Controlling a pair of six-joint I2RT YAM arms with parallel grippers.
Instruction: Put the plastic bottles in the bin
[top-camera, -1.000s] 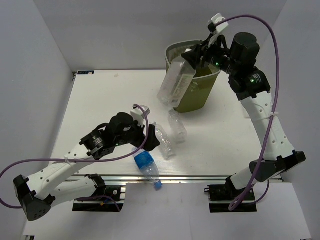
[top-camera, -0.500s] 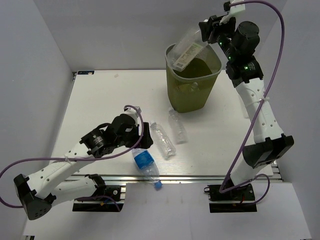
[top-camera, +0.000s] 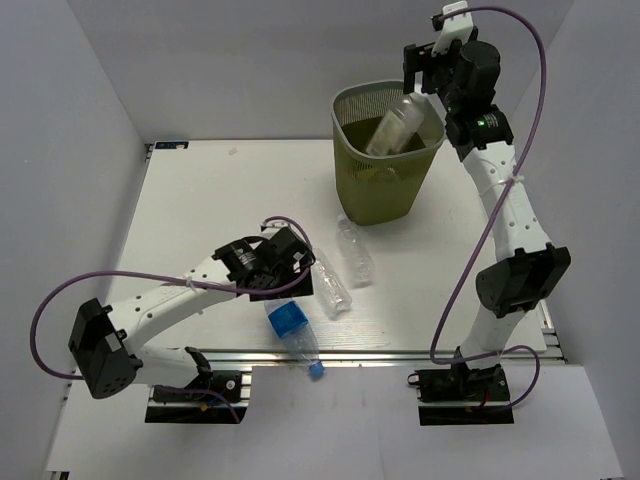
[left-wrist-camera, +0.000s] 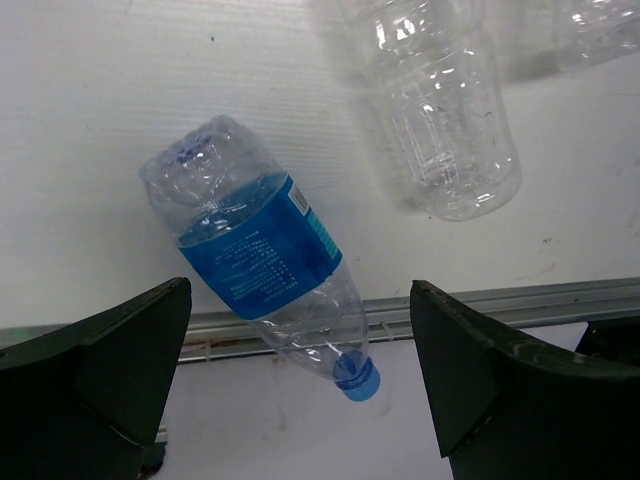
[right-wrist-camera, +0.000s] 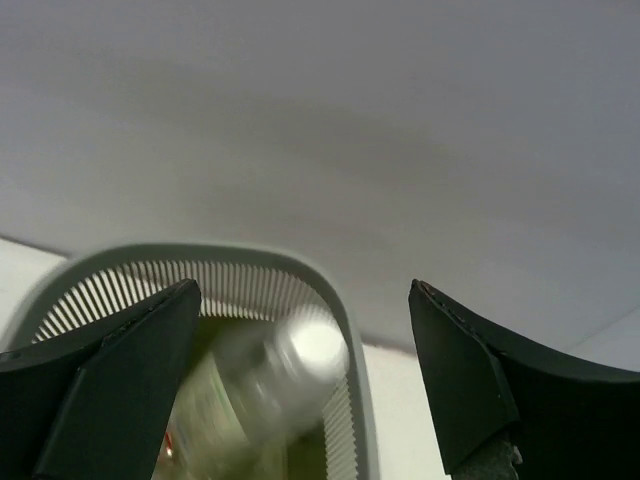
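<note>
Top external view: my left claw (top-camera: 300, 270) gapes empty over the blue-labelled clear plastic bottle (top-camera: 290, 322) at the white table's (top-camera: 200, 200) near edge, and my right claw (top-camera: 425, 70), open and empty, hovers above the olive-green mesh bin (top-camera: 385, 200), a larger pale-labelled bottle (top-camera: 395, 128) tilted in its mouth.

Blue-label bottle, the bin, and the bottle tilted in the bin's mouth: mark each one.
blue-label bottle (left-wrist-camera: 258, 252), left wrist view, on its blue label.
bin (top-camera: 385, 198), top external view, on its front mesh wall.
tilted bottle (top-camera: 393, 126), top external view, on its clear body.
</note>
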